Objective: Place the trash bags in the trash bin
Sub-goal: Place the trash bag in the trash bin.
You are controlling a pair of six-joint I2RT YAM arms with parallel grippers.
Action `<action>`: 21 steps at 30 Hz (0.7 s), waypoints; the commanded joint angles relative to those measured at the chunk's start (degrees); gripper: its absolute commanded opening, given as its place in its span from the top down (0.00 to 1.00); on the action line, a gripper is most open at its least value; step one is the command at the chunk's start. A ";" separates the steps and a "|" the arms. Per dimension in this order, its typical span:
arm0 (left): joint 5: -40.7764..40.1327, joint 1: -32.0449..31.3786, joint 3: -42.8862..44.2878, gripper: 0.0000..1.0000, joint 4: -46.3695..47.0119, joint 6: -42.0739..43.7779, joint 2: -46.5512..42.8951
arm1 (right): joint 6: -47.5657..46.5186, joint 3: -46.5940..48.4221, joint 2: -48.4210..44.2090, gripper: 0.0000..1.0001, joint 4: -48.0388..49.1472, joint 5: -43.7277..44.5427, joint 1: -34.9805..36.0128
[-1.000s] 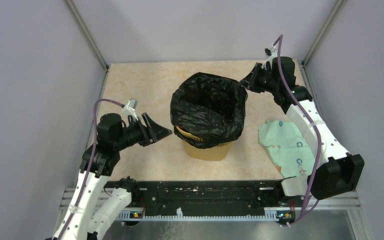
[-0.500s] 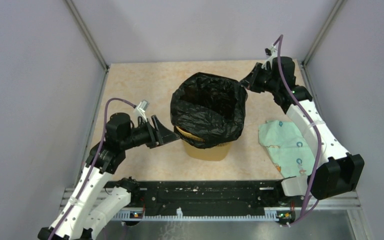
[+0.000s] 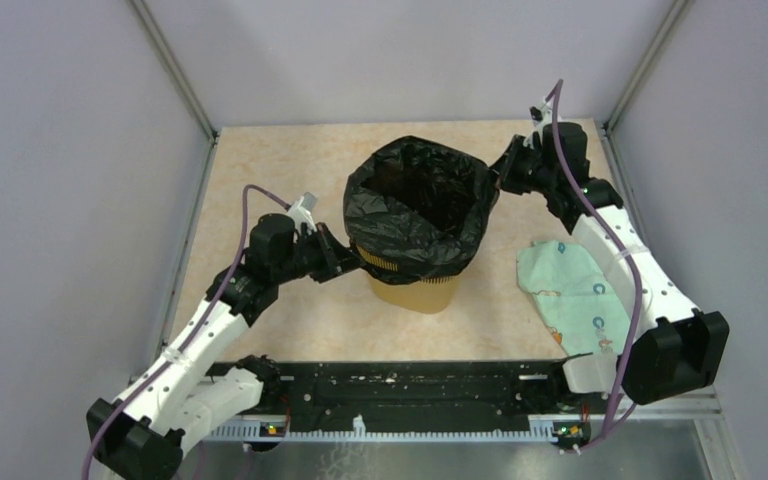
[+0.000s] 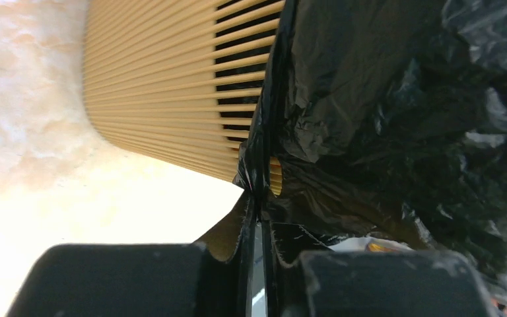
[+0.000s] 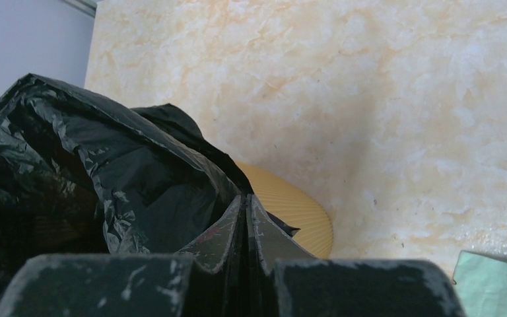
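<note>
Left end effector (image 4: 256, 206) is closed onto a thin fold of the trash bag (image 3: 415, 250), pinching the black film between its two fingers. It holds the film where the bag hangs over the rim on the side of the trash bin (image 3: 415, 293) that faces the left edge of the desk (image 3: 280, 170). The left wrist view shows the bin's band of fine vertical slots just beyond the pinch, with crinkled plastic draped over part of it.

Right end effector (image 5: 246, 203) has its fingers pressed together at the bag's edge, on the side of the rim towards the far right corner of the desk. The film rises in a peak to the fingertips, so it appears to be gripped there.

The trash bag sits inside the trash bin with its mouth open upward. Its top is folded out over most of the rim, and the yellow wall shows below it. The bin stands upright about midway across the desk. A pale green patterned cloth (image 3: 565, 285) lies flat near the right edge, apart from the bin.
</note>
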 commanded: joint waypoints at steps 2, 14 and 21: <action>-7.93 -0.04 1.95 0.91 4.74 3.04 3.14 | -0.21 -2.24 -4.03 0.99 1.84 0.88 -0.41; -9.69 6.72 5.60 0.99 2.78 8.58 13.23 | 1.32 -8.98 -6.61 1.00 4.18 0.23 -0.43; -6.72 11.33 8.07 0.99 2.97 12.06 18.23 | 2.10 -13.10 -7.78 1.00 6.15 -1.11 -0.42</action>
